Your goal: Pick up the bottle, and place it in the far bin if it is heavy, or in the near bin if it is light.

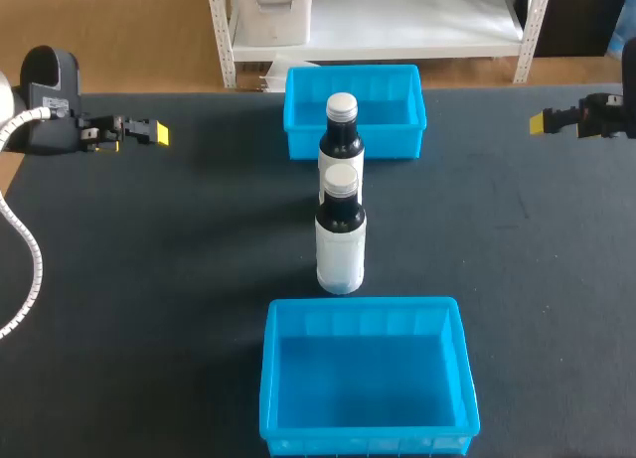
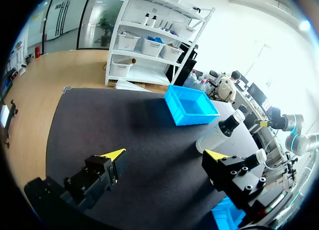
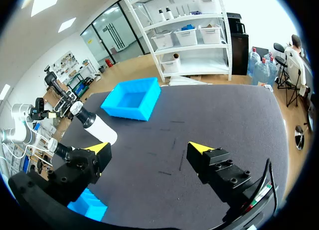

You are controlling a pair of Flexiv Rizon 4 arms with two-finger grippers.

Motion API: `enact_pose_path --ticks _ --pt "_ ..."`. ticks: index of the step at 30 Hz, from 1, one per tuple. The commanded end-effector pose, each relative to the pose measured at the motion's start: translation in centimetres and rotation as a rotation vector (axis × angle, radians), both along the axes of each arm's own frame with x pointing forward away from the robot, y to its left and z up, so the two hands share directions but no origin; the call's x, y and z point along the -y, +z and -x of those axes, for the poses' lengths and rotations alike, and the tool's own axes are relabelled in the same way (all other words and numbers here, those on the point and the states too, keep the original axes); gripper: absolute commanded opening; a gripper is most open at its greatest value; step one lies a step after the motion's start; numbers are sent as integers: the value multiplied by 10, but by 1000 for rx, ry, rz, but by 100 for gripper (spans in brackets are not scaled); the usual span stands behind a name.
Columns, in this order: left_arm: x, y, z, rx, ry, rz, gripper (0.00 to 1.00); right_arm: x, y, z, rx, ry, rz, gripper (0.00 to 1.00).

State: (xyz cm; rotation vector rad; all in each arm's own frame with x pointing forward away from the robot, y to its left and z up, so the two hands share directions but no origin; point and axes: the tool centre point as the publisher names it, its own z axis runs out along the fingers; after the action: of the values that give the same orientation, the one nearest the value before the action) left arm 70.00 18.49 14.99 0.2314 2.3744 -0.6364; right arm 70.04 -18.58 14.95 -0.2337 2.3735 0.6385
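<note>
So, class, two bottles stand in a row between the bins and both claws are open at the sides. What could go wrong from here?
The near bottle and far bottle stand close together, so the left claw or right claw, closing on one, might topple the other. The bottles also look alike, so sight alone cannot tell heavy from light; one could end up in the wrong bin.

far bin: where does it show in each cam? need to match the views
Head view: far bin upper middle, just behind the rear bottle.
Left wrist view: far bin ahead of the left gripper, beside the rear bottle.
Right wrist view: far bin ahead of the right gripper, beside the rear bottle.
Shared landmark: the rear bottle, next to that bin.
</note>
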Motion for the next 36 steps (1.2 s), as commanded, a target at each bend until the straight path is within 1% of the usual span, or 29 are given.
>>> enact_pose_path --ticks 1,12,14,15,17,18,20,21,36 --pt "0 0 0 0 0 0 100 -1 0 1 0 -3 2 100" --pt "0 0 0 0 0 0 100 -1 0 1 0 -3 2 100" --pt "0 0 0 0 0 0 100 -4 0 -3 53 166 6 100" --pt "0 0 0 0 0 0 100 -5 0 -5 78 253 27 100" --pt "0 0 0 0 0 0 100 -8 5 -5 133 500 65 100" --pt "0 0 0 0 0 0 100 -8 7 -5 159 618 99 100" --pt "0 0 0 0 0 0 100 -8 15 0 193 907 131 100" --pt "0 0 0 0 0 0 100 -5 19 5 194 1044 129 100" --pt "0 0 0 0 0 0 100 -5 19 5 194 1044 129 100"
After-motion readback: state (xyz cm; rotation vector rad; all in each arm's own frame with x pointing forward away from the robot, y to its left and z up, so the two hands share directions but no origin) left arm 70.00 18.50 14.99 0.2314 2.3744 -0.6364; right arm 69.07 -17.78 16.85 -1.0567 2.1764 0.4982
